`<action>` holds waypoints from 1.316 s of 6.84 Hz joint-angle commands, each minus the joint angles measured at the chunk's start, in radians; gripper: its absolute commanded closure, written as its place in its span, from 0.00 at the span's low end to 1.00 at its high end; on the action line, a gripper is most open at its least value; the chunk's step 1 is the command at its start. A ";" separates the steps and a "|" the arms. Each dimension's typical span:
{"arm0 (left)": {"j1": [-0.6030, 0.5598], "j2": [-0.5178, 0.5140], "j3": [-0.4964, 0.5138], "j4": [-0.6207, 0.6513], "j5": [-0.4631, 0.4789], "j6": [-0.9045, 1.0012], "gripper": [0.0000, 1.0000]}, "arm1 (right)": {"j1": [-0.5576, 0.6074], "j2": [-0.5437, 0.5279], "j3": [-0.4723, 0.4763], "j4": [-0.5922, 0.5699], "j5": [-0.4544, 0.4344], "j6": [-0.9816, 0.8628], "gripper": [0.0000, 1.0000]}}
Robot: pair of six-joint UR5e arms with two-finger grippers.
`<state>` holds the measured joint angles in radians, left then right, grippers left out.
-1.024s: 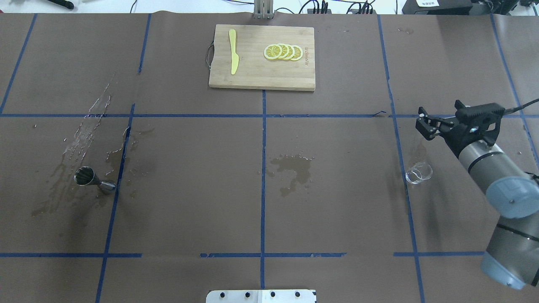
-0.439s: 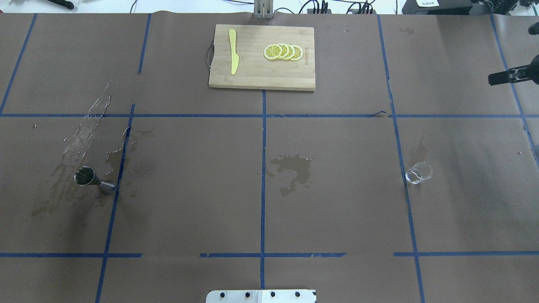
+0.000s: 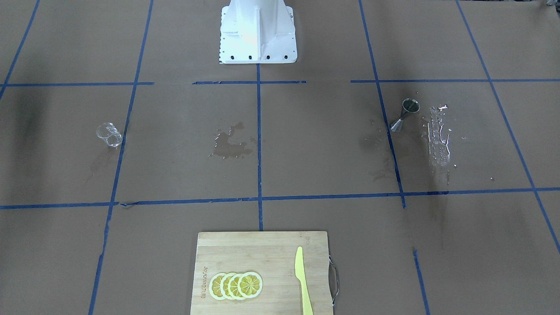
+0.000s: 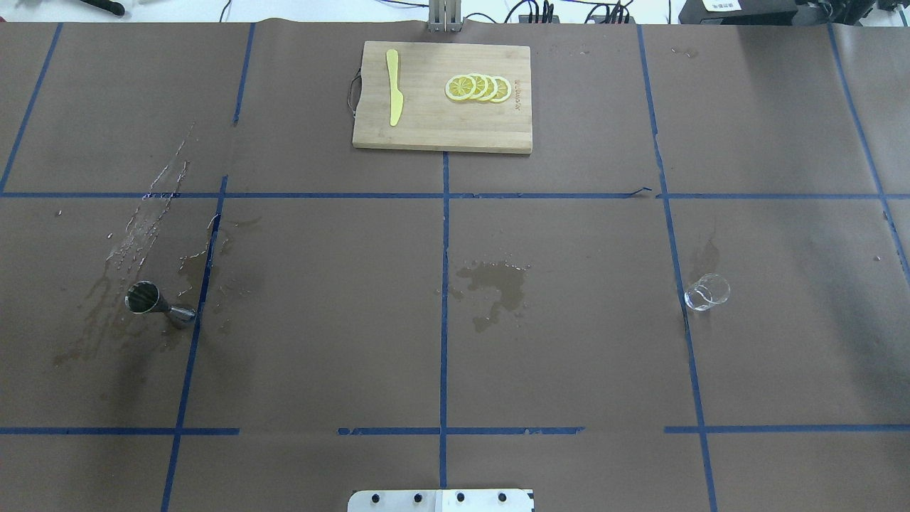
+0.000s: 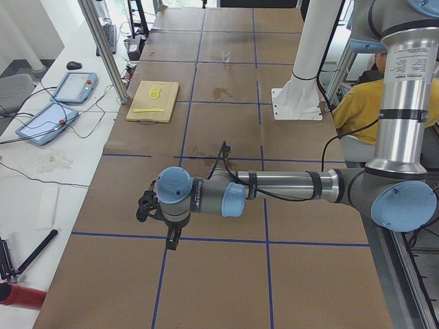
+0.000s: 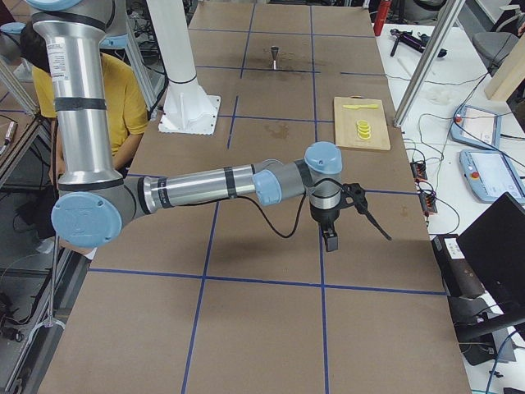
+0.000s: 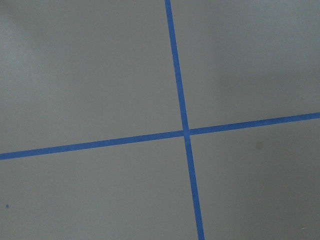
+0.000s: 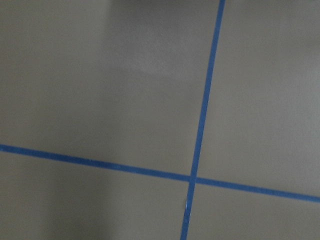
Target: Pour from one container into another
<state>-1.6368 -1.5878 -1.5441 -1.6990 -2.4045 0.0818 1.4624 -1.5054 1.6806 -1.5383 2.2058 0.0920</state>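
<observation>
The clear glass cup [image 4: 707,292] stands alone on the brown paper at the table's right side; it also shows as the cup [image 3: 109,134] and, far off, the cup [image 5: 225,57]. The steel jigger [image 4: 160,304] stands at the left among wet stains, also seen as the jigger [image 3: 404,114] and the jigger [image 6: 275,56]. Neither gripper appears in the overhead or front view. My left gripper [image 5: 164,229] and right gripper [image 6: 332,238] hang high over bare paper at the table's two ends, far from both vessels. I cannot tell whether either is open or shut. Both wrist views show only paper and blue tape.
A wooden cutting board [image 4: 441,121] with lemon slices [image 4: 478,88] and a yellow knife [image 4: 394,87] lies at the far middle. Spill stains [image 4: 498,281] mark the centre and the left. The robot's white base [image 3: 257,30] stands mid-table. A person in yellow [image 6: 127,98] sits behind.
My right arm, which hung just beyond the glass cup a second ago, has swung off to the right and out of the overhead view. Cup and jigger have not moved.
</observation>
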 commanded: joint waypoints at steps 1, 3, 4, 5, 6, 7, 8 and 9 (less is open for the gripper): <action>0.000 0.005 0.003 0.001 -0.001 -0.001 0.00 | 0.035 -0.057 -0.030 -0.148 0.032 -0.031 0.00; 0.000 0.008 0.001 0.001 -0.001 -0.001 0.00 | 0.096 -0.094 -0.030 -0.129 0.142 -0.040 0.00; 0.002 0.006 0.002 0.001 -0.001 -0.001 0.00 | 0.098 -0.096 -0.024 -0.108 0.127 -0.035 0.00; 0.002 0.008 0.002 0.001 -0.001 -0.001 0.00 | 0.093 -0.098 -0.060 -0.109 0.112 -0.035 0.00; 0.002 0.008 0.002 0.001 -0.001 -0.001 0.00 | 0.093 -0.099 -0.084 -0.105 0.100 -0.046 0.00; 0.002 0.009 0.004 0.002 -0.001 -0.001 0.00 | 0.093 -0.105 -0.091 -0.103 0.097 -0.048 0.00; 0.002 0.009 0.004 0.002 -0.001 -0.001 0.00 | 0.093 -0.105 -0.073 -0.103 0.098 -0.046 0.00; 0.002 0.009 0.004 0.004 -0.001 -0.001 0.00 | 0.093 -0.137 -0.050 -0.103 0.095 -0.046 0.00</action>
<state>-1.6352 -1.5788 -1.5404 -1.6964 -2.4053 0.0813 1.5555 -1.6167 1.6085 -1.6419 2.3039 0.0462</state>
